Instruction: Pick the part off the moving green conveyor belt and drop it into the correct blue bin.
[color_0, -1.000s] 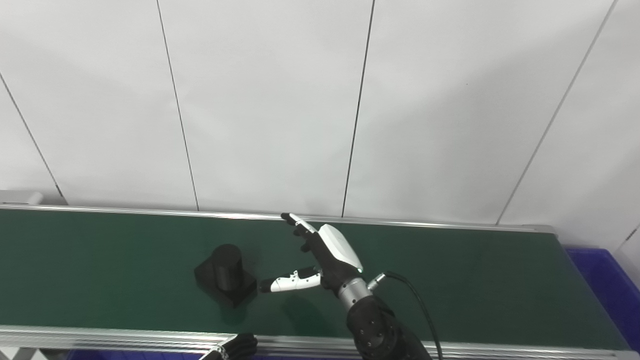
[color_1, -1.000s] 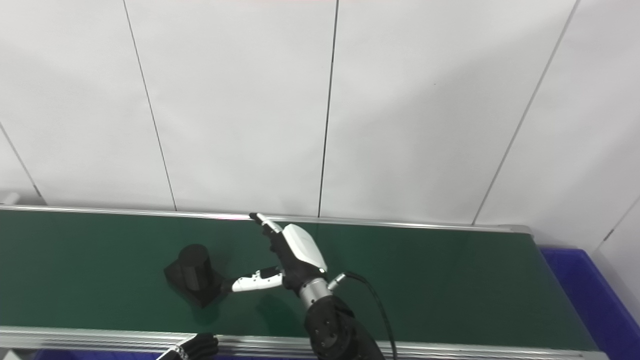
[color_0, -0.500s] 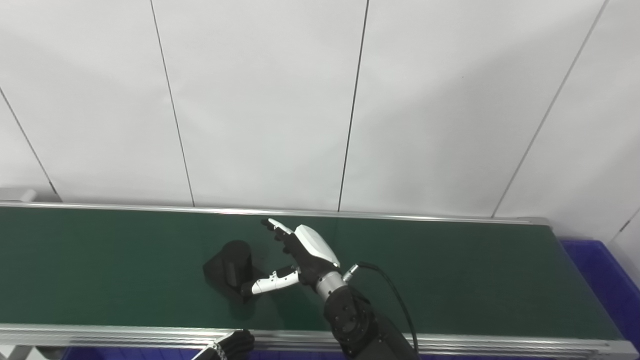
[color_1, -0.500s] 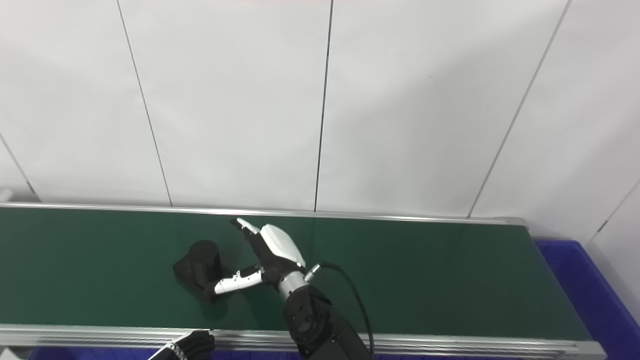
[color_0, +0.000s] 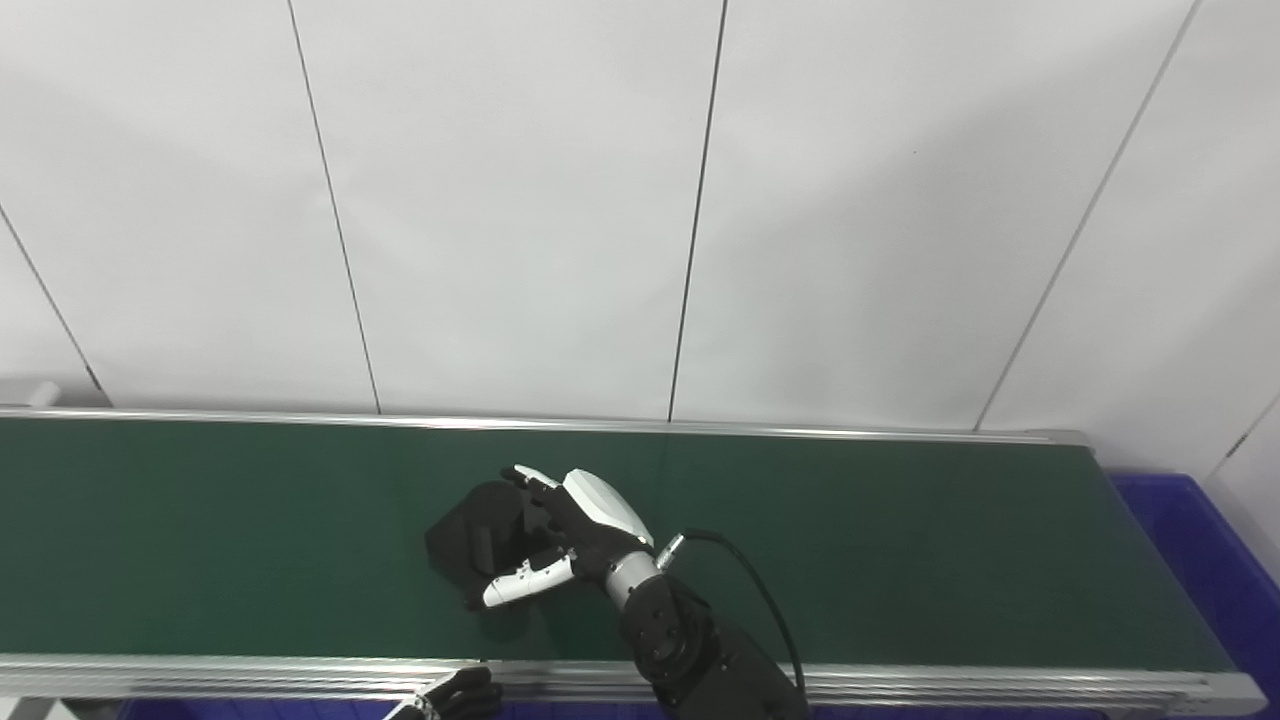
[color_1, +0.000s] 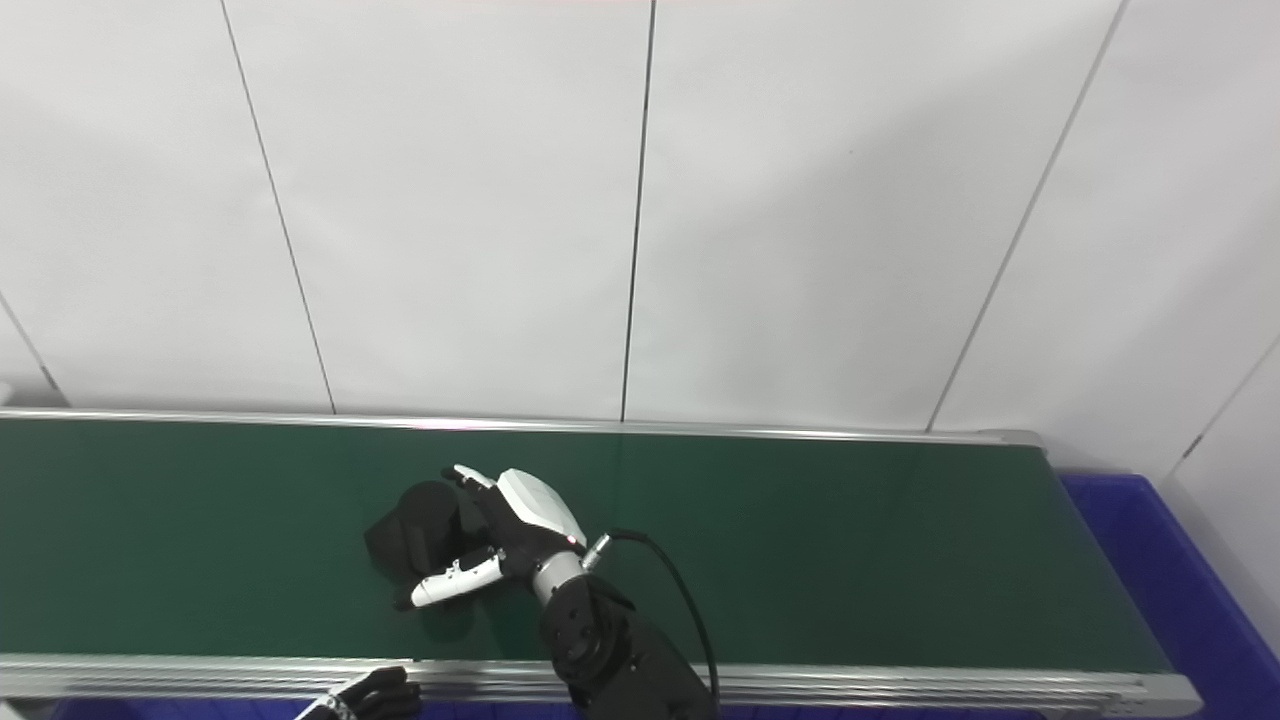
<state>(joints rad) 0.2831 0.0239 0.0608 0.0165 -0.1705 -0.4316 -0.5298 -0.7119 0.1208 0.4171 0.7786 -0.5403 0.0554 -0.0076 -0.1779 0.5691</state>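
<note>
A black part (color_0: 468, 530), a short cylinder on a square base, rests on the green conveyor belt (color_0: 900, 550) left of centre. My right hand (color_0: 575, 525) reaches in from the bottom and wraps the part: the fingers (color_0: 528, 480) curl over its far side and top, and the white thumb (color_0: 520, 582) presses along its near side. The same grasp shows in the right eye view (color_1: 510, 525). Only the dark fingertips of my left hand (color_0: 455, 697) show at the bottom edge, below the belt's near rail, and their pose is unclear.
A blue bin (color_0: 1190, 540) stands past the belt's right end, partly cut off by the frame. A strip of blue shows under the near rail (color_0: 250, 678) at the bottom left. A white panelled wall runs behind the belt.
The part has ridden the belt to the right into my right hand. The hand has dropped lower and its fingers have closed from spread wide to around the part. The camera has shifted slightly.
</note>
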